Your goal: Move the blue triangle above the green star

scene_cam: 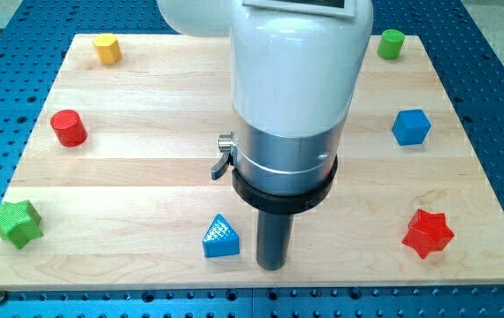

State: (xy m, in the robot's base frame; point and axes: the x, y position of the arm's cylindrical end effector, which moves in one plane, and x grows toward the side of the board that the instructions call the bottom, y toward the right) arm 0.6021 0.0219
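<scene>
Blue triangle (221, 237): lies near the view's bottom edge of the wooden table (164, 168), left of centre.
My tip (272, 265): the dark rod's lower end rests on the table just beside the blue triangle, on its right in the view, with a narrow gap between them.
Fingers: this arm carries none, only the straight rod, so there is nothing to stand apart or together.
Green star (15, 222): sits at the view's bottom-left corner, well apart from the triangle.
Other blocks: red cylinder (69, 128) at left, yellow block (106, 48) top left, green cylinder (391, 42) top right, blue cube (410, 126) at right, red star (427, 232) bottom right.
</scene>
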